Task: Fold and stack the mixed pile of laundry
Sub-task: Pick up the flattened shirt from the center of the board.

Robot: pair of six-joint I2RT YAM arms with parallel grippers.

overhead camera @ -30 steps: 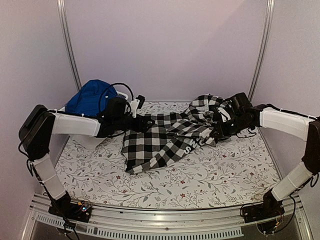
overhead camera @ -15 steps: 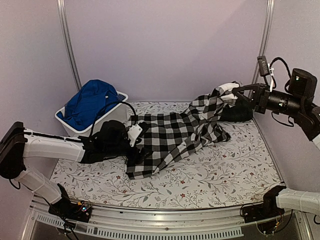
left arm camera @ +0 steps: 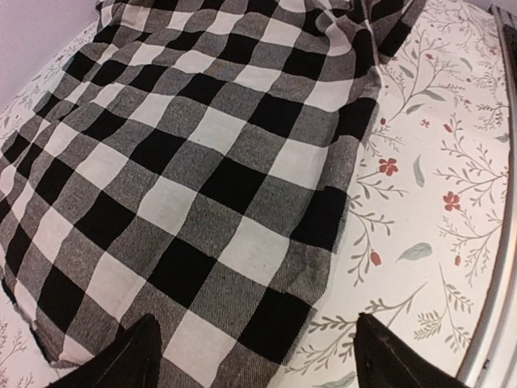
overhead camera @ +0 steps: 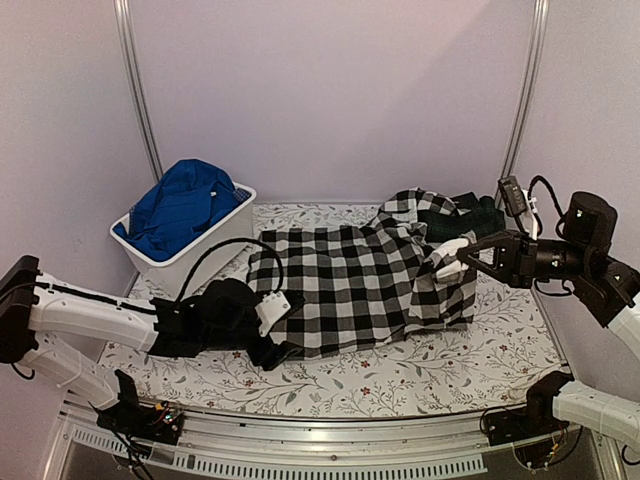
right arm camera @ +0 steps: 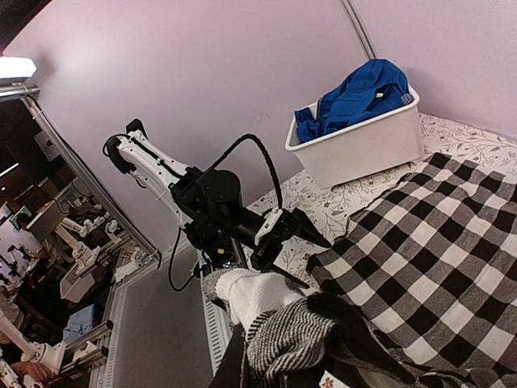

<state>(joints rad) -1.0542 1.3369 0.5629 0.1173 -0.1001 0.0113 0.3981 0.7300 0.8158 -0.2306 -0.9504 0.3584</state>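
Observation:
The black-and-white checked shirt (overhead camera: pixel 350 285) lies spread across the middle of the table. It fills the left wrist view (left arm camera: pixel 202 162). My left gripper (overhead camera: pixel 285 325) is open and low at the shirt's near left corner, with the corner between its fingers (left arm camera: pixel 254 323). My right gripper (overhead camera: pixel 450 258) is shut on the shirt's right end and holds it bunched above the table (right arm camera: pixel 271 331). The top view shows its fingers. The dark tartan garment (overhead camera: pixel 465 215) lies at the back right, partly under the shirt. The bright blue garment (overhead camera: pixel 180 205) sits in the white tub (overhead camera: pixel 215 238).
The floral table cover (overhead camera: pixel 400 370) shows in front of the shirt. The tub stands at the back left, also seen in the right wrist view (right arm camera: pixel 363 145). Metal posts (overhead camera: pixel 135 90) rise at the back corners. A rail (overhead camera: pixel 320 440) runs along the near edge.
My right gripper has swung up with the shirt's end, laying the shirt flatter. My left gripper has moved toward the near edge to the shirt's corner.

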